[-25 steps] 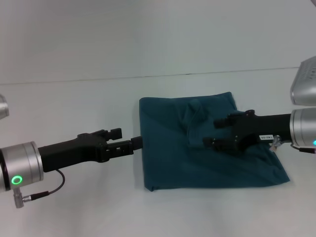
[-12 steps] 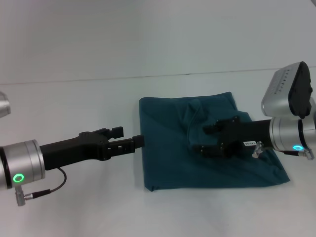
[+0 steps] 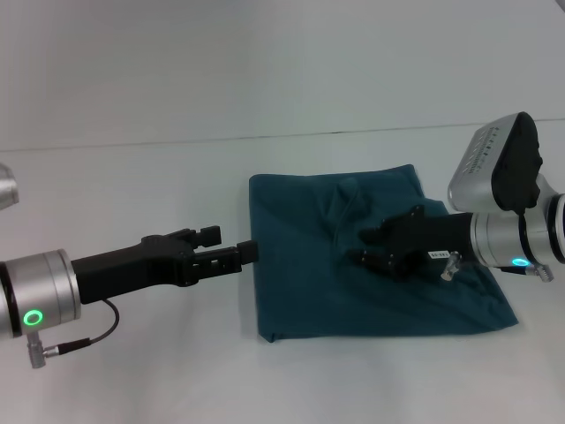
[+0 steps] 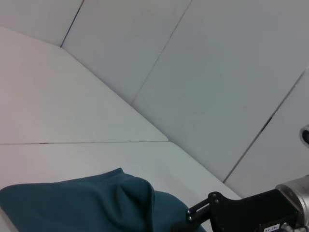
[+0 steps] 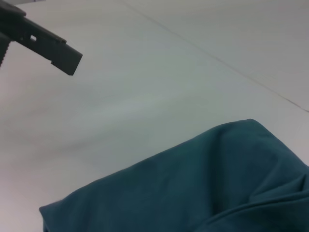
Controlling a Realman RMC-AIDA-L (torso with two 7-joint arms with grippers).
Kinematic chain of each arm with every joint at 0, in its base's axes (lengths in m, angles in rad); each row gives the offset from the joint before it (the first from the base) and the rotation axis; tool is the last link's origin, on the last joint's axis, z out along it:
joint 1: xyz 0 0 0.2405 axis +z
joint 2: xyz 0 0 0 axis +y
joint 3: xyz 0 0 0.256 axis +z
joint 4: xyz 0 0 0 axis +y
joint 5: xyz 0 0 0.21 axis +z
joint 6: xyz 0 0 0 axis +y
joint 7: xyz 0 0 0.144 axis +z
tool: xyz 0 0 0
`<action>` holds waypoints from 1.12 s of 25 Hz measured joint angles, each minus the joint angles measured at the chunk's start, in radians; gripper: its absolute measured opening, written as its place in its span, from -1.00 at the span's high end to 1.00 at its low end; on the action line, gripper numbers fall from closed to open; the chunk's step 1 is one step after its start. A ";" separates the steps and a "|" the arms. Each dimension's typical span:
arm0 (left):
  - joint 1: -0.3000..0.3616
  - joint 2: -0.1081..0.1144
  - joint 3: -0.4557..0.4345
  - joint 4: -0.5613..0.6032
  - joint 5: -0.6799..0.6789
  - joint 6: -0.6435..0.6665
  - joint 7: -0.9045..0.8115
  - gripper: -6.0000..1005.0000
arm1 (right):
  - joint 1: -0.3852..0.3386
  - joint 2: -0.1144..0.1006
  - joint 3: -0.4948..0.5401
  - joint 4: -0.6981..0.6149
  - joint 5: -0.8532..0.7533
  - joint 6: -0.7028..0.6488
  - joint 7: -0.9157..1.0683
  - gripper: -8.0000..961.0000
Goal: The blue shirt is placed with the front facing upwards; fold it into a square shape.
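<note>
The blue shirt [image 3: 309, 291] lies folded into a rough rectangle on the white table, plain teal side up, with a raised crease near its middle. It also shows in the left wrist view [image 4: 72, 203] and the right wrist view [image 5: 203, 183]. My right gripper [image 3: 362, 247] is closing over the shirt's middle, close to the crease, and its black fingers [image 4: 212, 212] show in the left wrist view. My left gripper [image 3: 247, 253] sits at the shirt's left edge, its tip well above the cloth. A white printed label shows on my right gripper.
The white table [image 3: 132, 177] stretches around the shirt, with its back edge meeting the wall [image 3: 265, 62]. A grey metal part [image 3: 7, 190] pokes in at the far left. The right arm's silver wrist housing [image 3: 494, 163] rises over the shirt's right side.
My right gripper has slid left across the shirt toward the crease, and its wrist has turned so the silver housing rises into view. The left arm and the shirt stay still.
</note>
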 joint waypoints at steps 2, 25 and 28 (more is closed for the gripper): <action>0.000 0.000 0.000 0.000 0.000 0.001 0.000 -0.86 | 0.002 -0.002 -0.009 0.000 0.000 0.000 0.001 -0.04; -0.011 0.000 -0.005 -0.006 -0.026 -0.016 0.007 -0.86 | 0.008 -0.008 0.063 -0.010 0.065 0.163 0.170 0.97; -0.016 0.001 -0.004 -0.013 -0.027 -0.022 0.007 -0.86 | 0.015 -0.009 0.102 -0.012 0.066 0.192 0.191 0.97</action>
